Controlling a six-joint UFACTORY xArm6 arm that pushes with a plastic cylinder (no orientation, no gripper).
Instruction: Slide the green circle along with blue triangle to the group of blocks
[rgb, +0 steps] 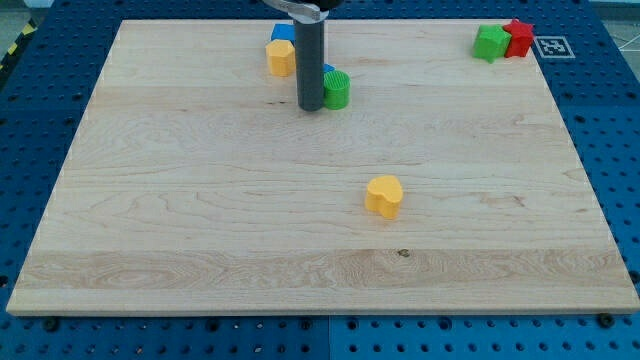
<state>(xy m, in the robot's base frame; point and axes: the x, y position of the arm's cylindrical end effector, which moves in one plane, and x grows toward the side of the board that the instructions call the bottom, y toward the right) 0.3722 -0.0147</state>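
A pale wooden desk (200, 220) is lying on a blue pegboard bench, and most of its surface is bare. There is no gripper on this arm, so nothing is opening or closing; my tip (310, 108) is resting on the desk, touching the left side of the green circle (337, 90). The blue triangle (327, 72) is peeking out just behind the green circle, mostly hidden by the rod, so its shape is hard to confirm.

Both pieces are looking like small, light, rigid blocks that should be sliding easily on smooth wood. They cannot be held, only pushed, and the round one will probably be rolling off the tip unless the push is going through its centre.

Left of the green circle, a yellow block (281, 58) and a blue block (283, 33) are sitting together, near it. Far to its right, a green block (491, 43) and a red block (518, 38) are touching at the desk's corner. A yellow heart (384, 196) is sitting alone, well below the green circle, out of either path.
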